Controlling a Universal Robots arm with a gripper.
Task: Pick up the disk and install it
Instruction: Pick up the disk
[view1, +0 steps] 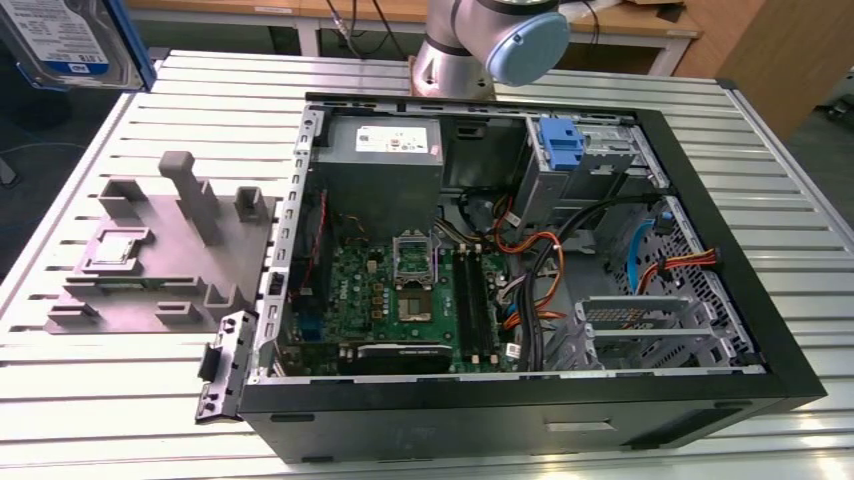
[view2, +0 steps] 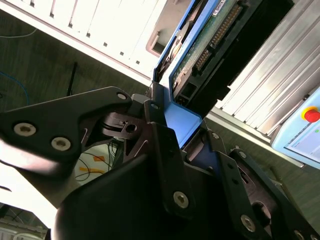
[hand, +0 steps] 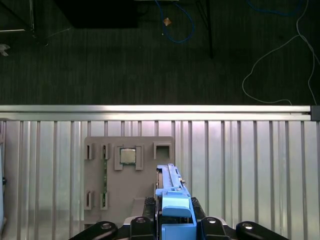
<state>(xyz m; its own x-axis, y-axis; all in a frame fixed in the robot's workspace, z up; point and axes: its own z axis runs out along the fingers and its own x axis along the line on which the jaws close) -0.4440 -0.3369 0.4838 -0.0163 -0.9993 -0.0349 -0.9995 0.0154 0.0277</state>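
At the exterior view's far left, the flat silver hard disk with its white-and-blue label and blue plastic carrier (view1: 60, 38) hangs high above the slatted metal table's (view1: 107, 400) corner. The black gripper (hand: 172, 215) is clenched on the carrier's end. Under it sits the grey plastic holder block (view1: 160, 262), whose upright pegs could catch the disk if it comes down there. Further right lies the open black computer case (view1: 534, 400). Its metal drive bay with a fixed blue bracket (view1: 563, 145) is well apart from the disk.

I judge the main risks to be the disk pivoting or slipping, since only the carrier's plastic end is gripped, and snagging on the orange and black cables (view1: 541, 270) near the bay.

The disk's long axis runs straight out from the gripper toward the table, label face toward the exterior camera.
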